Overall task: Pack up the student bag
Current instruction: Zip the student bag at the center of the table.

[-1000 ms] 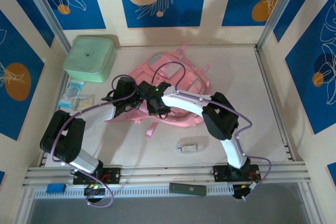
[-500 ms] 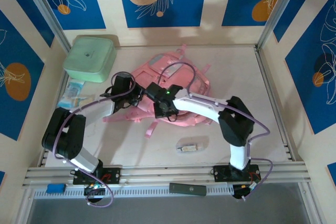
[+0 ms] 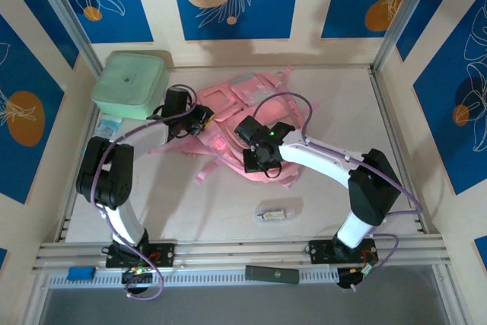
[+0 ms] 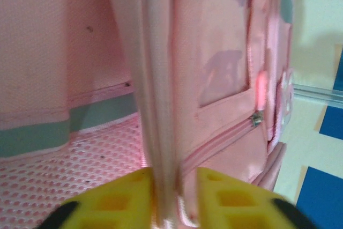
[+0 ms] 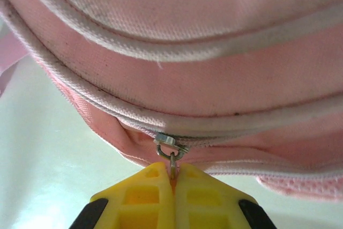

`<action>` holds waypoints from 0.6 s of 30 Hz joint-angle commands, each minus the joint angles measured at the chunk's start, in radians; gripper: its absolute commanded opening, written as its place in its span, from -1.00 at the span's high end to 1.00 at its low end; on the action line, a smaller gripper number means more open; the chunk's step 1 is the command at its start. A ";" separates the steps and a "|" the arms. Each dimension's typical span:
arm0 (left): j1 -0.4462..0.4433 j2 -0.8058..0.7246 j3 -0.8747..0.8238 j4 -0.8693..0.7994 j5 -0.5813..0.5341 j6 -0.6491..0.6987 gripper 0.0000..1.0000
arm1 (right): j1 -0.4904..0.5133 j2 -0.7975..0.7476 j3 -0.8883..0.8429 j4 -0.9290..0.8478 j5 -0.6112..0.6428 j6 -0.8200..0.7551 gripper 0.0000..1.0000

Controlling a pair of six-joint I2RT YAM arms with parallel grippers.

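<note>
Four risks stand out. The bag (image 3: 236,104) lies flat mid-table, with its left edge between the left fingers and its near rim at the right fingers.

- The right gripper (image 5: 172,171) is clamped tight on the small metal zip pull (image 5: 170,144), with only the ring's tip nipped at the fingertips. A tug off the zip's line could slide the ring out, I judge.
- The left gripper (image 4: 174,181) straddles a piped seam (image 4: 153,105). Its fingers stand slightly apart with the seam between them, and I cannot tell whether they pinch it. If they do not, nothing anchors the bag, and the right arm's tug would drag the whole bag rather than run the zip.
- The fabric just beyond the right fingertips bulges over the zip track. The slider could bite into it and jam.
- A strap (image 3: 209,171) trails loose on the near side, between the two grippers. A sweeping arm may snag it and twist the bag.
</note>
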 commanded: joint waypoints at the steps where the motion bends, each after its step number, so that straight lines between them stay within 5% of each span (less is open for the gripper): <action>1: 0.010 -0.094 -0.080 0.046 0.050 0.036 0.35 | 0.010 0.046 0.047 0.010 -0.068 -0.020 1.00; 7: -0.107 -0.265 -0.295 0.075 -0.029 -0.088 0.17 | -0.016 0.124 0.050 0.002 -0.044 -0.037 1.00; 10: -0.158 -0.288 -0.369 0.156 -0.070 -0.168 0.15 | -0.010 0.131 0.044 0.028 -0.047 -0.045 0.77; 18: -0.257 -0.283 -0.354 0.134 -0.143 -0.220 0.15 | -0.007 0.171 0.037 0.071 -0.053 -0.045 0.61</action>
